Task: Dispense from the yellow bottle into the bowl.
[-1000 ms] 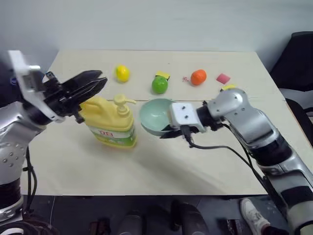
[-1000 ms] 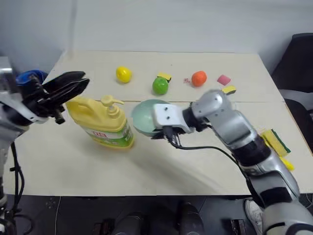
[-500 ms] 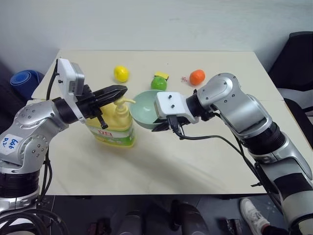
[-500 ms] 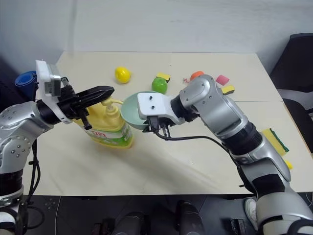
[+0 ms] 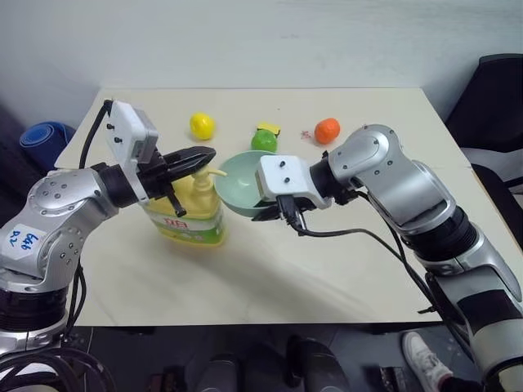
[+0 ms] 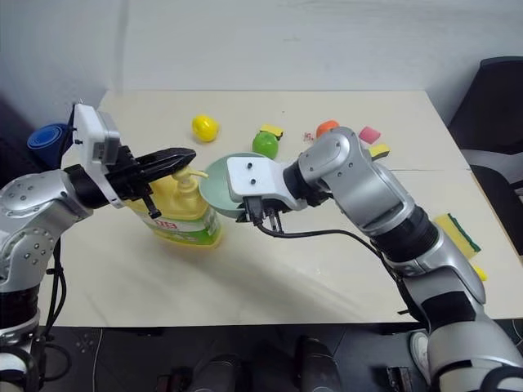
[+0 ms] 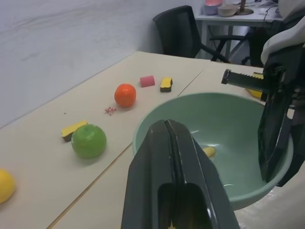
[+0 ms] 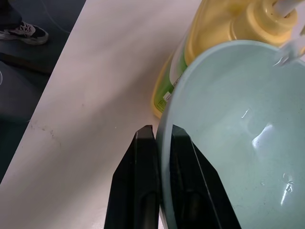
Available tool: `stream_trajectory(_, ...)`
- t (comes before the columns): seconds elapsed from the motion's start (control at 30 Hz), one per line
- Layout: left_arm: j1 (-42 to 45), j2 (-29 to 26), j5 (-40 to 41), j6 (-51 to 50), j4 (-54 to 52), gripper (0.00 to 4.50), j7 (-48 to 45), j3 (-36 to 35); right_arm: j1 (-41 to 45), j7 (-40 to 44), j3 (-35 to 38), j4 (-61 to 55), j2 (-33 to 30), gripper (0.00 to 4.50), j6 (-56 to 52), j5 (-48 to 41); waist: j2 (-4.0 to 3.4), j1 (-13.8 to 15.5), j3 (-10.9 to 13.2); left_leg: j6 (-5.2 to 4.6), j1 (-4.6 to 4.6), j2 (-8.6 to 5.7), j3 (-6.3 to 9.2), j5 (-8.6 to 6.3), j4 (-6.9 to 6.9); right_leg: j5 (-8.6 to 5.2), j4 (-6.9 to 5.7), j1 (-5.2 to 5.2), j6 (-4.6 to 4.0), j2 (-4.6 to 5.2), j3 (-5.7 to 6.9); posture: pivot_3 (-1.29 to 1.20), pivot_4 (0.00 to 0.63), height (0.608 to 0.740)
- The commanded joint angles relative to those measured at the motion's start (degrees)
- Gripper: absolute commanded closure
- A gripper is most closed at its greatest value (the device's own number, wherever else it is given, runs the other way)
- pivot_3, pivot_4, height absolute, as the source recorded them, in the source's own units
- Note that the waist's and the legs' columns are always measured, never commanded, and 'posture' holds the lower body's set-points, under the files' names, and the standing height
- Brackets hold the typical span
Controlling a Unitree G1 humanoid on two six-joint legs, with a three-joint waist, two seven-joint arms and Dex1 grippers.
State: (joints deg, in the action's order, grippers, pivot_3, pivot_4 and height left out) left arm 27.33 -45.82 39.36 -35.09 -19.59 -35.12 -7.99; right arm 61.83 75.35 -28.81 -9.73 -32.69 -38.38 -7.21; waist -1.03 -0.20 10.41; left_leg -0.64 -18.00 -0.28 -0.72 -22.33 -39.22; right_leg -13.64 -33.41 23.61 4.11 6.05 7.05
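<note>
Left gripper [image 5: 203,154] fingers pressed fully together, gripping nothing, tips over the pump top of the one yellow bottle [image 5: 188,214], which stands on the table [image 5: 270,278]. Right gripper [image 8: 158,143] fingers pinch the rim of the one bowl [image 5: 239,181], held raised just beside the pump spout. Farther back: one lemon [image 5: 202,125], one green ball [image 5: 263,140], one orange ball [image 5: 327,130], one pink block [image 6: 370,135].

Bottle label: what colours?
The yellow bottle has a green-and-white label with red text, best seen in the left eye view.
</note>
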Motion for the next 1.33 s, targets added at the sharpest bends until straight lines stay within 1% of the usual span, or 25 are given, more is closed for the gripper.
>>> stream_trajectory(0.03, -5.1, 1.0, -4.2, -6.0, 4.6, 4.49, 0.7, 6.5, 0.1, -0.5, 1.1, -2.3, 0.8, 4.5, 0.2, -0.9, -0.03, 0.0, -0.1, 0.0, 0.01, 0.0, -0.01, 0.0, 0.0, -0.01, -0.01, -0.01, -0.01, 0.0, 0.0, 0.0, 0.15, 0.74)
stream_trajectory(0.13, -3.6, 2.4, -2.8, -7.4, 3.5, 4.49, 2.8, 4.9, -0.7, -0.6, 1.2, -2.6, 0.8, 4.5, -0.1, -1.3, -0.05, 0.0, -0.2, 0.0, 0.06, 0.0, 0.0, 0.0, 0.0, -0.01, -0.03, -0.04, -0.02, 0.01, -0.02, 0.0, 0.15, 0.74)
stream_trajectory(0.23, -1.5, 4.5, 1.9, -4.7, 2.5, 4.49, 1.4, -0.7, -2.7, -3.1, 3.7, -1.7, 0.0, 4.5, 0.7, -1.0, -0.02, 0.0, -0.2, 0.0, 0.06, 0.0, 0.0, 0.0, 0.0, -0.01, -0.05, -0.04, -0.02, 0.03, -0.02, 0.0, 0.15, 0.74)
stream_trajectory(0.33, -1.9, 4.2, 5.3, 1.9, 1.3, 4.49, -6.0, -7.7, -7.2, -4.4, 5.9, 2.2, -3.1, 4.5, 6.3, 0.4, 0.14, 0.0, -0.1, 0.01, -0.13, 0.0, 0.02, 0.01, 0.0, -0.01, -0.03, 0.11, -0.02, 0.05, 0.02, 0.0, 0.15, 0.74)
stream_trajectory(0.4, -4.1, 2.6, 7.3, 4.4, 0.8, 4.49, -12.3, -11.8, -11.1, -5.7, 6.0, 7.5, -5.1, 4.5, 12.3, 2.5, 0.23, 0.0, -0.1, 0.02, -0.28, -0.01, 0.03, 0.01, 0.0, -0.01, 0.02, 0.22, -0.02, 0.04, 0.08, 0.0, 0.15, 0.74)
stream_trajectory(0.47, -6.7, 0.9, 8.0, 6.0, 1.0, 4.49, -17.1, -14.2, -13.8, -7.5, 6.3, 14.1, -5.1, 4.5, 18.4, 4.1, 0.35, 0.0, 0.0, 0.02, -0.39, -0.01, 0.03, 0.01, 0.01, -0.01, 0.19, 0.26, -0.02, 0.03, 0.16, 0.0, 0.15, 0.74)
stream_trajectory(0.63, -15.2, -2.3, 4.5, 10.0, 0.1, 4.49, -25.1, -14.6, -16.2, -11.8, 6.1, 33.0, -3.0, 4.5, 37.0, 9.0, 0.3, -0.4, 0.1, 0.01, -0.41, 0.0, -0.04, 0.01, 0.01, -0.01, 0.31, 0.24, -0.01, -0.02, 0.17, 0.0, 0.15, 0.74)
stream_trajectory(0.7, -19.2, -2.7, 2.9, 12.1, -0.7, 4.49, -27.2, -14.5, -16.4, -13.6, 6.2, 38.4, -2.6, 4.5, 40.9, 10.7, 0.28, -0.8, 0.2, 0.01, -0.4, 0.02, -0.05, 0.01, 0.02, -0.01, 0.3, 0.24, -0.01, -0.04, 0.15, 0.0, 0.15, 0.74)
stream_trajectory(0.77, -22.5, -2.4, 2.6, 12.6, -1.7, 4.49, -27.4, -15.2, -17.3, -13.5, 8.2, 40.1, -1.7, 4.5, 41.2, 8.9, 0.31, -1.2, 0.2, 0.01, -0.39, 0.07, -0.03, 0.01, 0.02, -0.01, 0.28, 0.23, -0.02, -0.05, 0.15, 0.0, 0.15, 0.74)
stream_trajectory(0.8, -23.7, -2.2, 2.4, 12.8, -2.3, 4.49, -27.2, -15.3, -18.2, -12.1, 9.1, 39.9, -1.5, 4.5, 42.5, 7.4, 0.31, -1.2, 0.3, 0.02, -0.41, 0.09, 0.0, 0.01, 0.02, -0.01, 0.29, 0.23, -0.03, -0.06, 0.15, 0.0, 0.15, 0.74)
stream_trajectory(0.83, -24.9, -1.9, 1.8, 13.0, -2.7, 4.5, -26.5, -15.2, -19.1, -11.5, 10.1, 39.7, -1.4, 3.82, 44.4, 6.3, 0.3, -1.2, 0.3, 0.02, -0.41, 0.1, 0.02, 0.01, 0.02, -0.01, 0.29, 0.23, -0.03, -0.05, 0.16, 0.0, 0.15, 0.74)
stream_trajectory(0.87, -25.9, -1.8, 0.9, 13.2, -3.0, 4.5, -25.7, -15.1, -20.3, -10.1, 10.7, 38.7, -1.8, 3.56, 45.4, 5.3, 0.3, -1.2, 0.3, 0.02, -0.4, 0.09, 0.03, 0.01, 0.02, -0.01, 0.28, 0.23, -0.03, -0.03, 0.16, 0.0, 0.15, 0.74)
stream_trajectory(0.9, -27.3, -1.5, -1.0, 14.1, -3.0, 4.32, -24.9, -14.5, -21.9, -9.8, 12.5, 37.1, -2.0, 3.24, 48.2, 3.7, 0.28, -1.2, 0.3, 0.02, -0.4, 0.1, 0.06, 0.01, 0.02, -0.01, 0.3, 0.21, -0.03, -0.03, 0.17, 0.0, 0.15, 0.74)
stream_trajectory(0.97, -30.7, -0.5, -3.9, 16.9, -2.5, 3.91, -25.1, -13.4, -26.9, -7.9, 18.0, 30.4, -3.3, 2.49, 49.8, -2.8, 0.24, -1.1, 0.3, 0.01, -0.39, 0.09, 0.09, 0.0, 0.04, -0.01, 0.34, 0.17, -0.03, 0.0, 0.19, 0.0, 0.15, 0.74)
stream_trajectory(1.0, -31.8, -0.1, -4.7, 17.8, -2.3, 3.7, -25.4, -13.1, -28.5, -7.5, 19.9, 28.2, -3.6, 2.23, 50.2, -4.6, 0.18, -1.1, 0.3, 0.0, -0.37, 0.09, 0.11, -0.01, 0.09, -0.01, 0.4, 0.13, -0.02, 0.01, 0.21, 0.0, 0.15, 0.74)
stream_trajectory(1.07, -35.2, 1.5, -8.8, 23.9, 0.7, 2.98, -26.1, -13.0, -36.1, -4.9, 26.0, 20.6, -6.3, 1.39, 48.0, -12.1, 0.13, -0.8, 0.4, -0.05, -0.39, 0.07, 0.09, -0.04, 0.1, 0.01, 0.45, 0.12, 0.01, 0.05, 0.21, 0.0, 0.15, 0.74)
stream_trajectory(1.1, -36.8, 2.1, -11.4, 27.2, 2.8, 2.73, -26.0, -13.0, -40.5, -3.1, 28.7, 17.3, -8.0, 1.14, 47.0, -15.4, 0.12, -0.4, 0.4, -0.07, -0.38, 0.07, 0.09, -0.06, 0.1, 0.01, 0.46, 0.11, 0.01, 0.07, 0.21, 0.0, 0.15, 0.74)
stream_trajectory(1.17, -39.9, 2.9, -15.6, 33.4, 7.3, 2.09, -26.4, -13.1, -49.6, -1.1, 33.4, 13.2, -10.8, 0.39, 47.2, -18.6, 0.1, 0.5, 0.3, -0.13, -0.34, 0.09, 0.09, -0.14, 0.12, 0.0, 0.54, 0.08, 0.0, 0.07, 0.24, 0.0, 0.15, 0.74)
stream_trajectory(1.2, -40.8, 3.2, -17.4, 36.9, 9.2, 2.09, -26.4, -13.2, -52.9, -0.6, 34.9, 11.9, -11.7, 0.07, 47.0, -19.4, 0.11, 0.8, 0.3, -0.16, -0.31, 0.09, 0.1, -0.19, 0.13, -0.02, 0.69, 0.05, -0.03, 0.07, 0.26, 0.0, 0.15, 0.74)
stream_trajectory(1.3, -43.2, 3.3, -22.0, 44.2, 14.4, 2.09, -25.4, -13.3, -61.2, -0.3, 38.8, 11.5, -12.6, 0.01, 49.7, -19.3, 0.21, 1.3, 0.3, -0.36, -0.27, 0.11, 0.03, -0.4, 0.12, -0.02, 0.83, 0.02, -0.04, 0.12, 0.23, 0.0, 0.15, 0.74)
stream_trajectory(1.33, -43.6, 3.2, -22.5, 44.3, 15.2, 2.09, -24.8, -13.3, -62.7, -0.5, 39.9, 12.4, -12.4, 0.01, 51.8, -18.6, 0.21, 1.3, 0.3, -0.57, -0.28, 0.11, -0.04, -0.52, 0.1, 0.01, 0.82, 0.03, -0.08, 0.17, 0.19, 0.0, 0.15, 0.74)
